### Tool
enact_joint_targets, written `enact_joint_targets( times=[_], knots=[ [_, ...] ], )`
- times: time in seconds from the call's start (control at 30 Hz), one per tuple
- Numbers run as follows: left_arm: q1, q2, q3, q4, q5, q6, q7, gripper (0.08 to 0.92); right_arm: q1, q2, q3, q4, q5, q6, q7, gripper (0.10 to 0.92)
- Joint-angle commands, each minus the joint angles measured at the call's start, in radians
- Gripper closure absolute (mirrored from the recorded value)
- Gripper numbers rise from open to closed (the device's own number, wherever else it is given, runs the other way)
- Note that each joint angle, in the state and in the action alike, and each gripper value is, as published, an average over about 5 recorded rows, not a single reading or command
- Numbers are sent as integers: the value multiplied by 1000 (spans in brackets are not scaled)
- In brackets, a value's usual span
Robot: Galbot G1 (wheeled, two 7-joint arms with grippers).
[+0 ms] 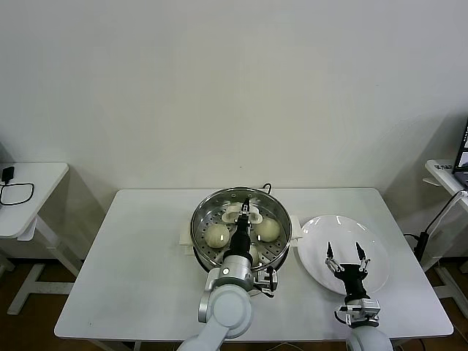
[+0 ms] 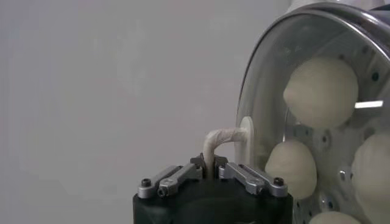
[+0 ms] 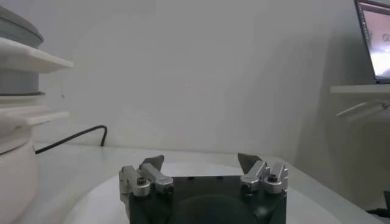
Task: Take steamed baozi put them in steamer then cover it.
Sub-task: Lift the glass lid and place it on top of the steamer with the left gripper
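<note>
Left tool (image 1: 246, 208) clamped on lid handle (image 2: 220, 141)

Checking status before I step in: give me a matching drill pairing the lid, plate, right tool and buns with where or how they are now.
Things:
1. glass lid
2. white plate
3. right tool
4. baozi

States:
A. open above the plate
B. inside the steamer
C. held by its handle in the left tool
D. bare

Pairs: 1-C, 2-D, 3-A, 4-B
</note>
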Motion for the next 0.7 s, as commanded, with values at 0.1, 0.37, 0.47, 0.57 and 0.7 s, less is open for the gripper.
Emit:
enact_joint_targets(
  times=[0.1,0.37,0.47,0.57,0.7],
  knots=[
    [7,-3,-5,13,11,-7,-8,806,2,-1,0,1,2,0,1,203],
    [15,-6,-6,19,10,-14,-13,806,5,-3,-1,1,3,-1,1,203],
    [15,-8,-11,23,11,-19,-15,806,5,-2,-1,2,2,-1,2,203],
    [17,-8,-17,24,12,-22,-18,806,5,-2,-1,3,2,-1,2,203],
    [21,-5,-20,17,12,-24,-21,759,5,-2,-2,4,1,-1,2,203]
  ],
)
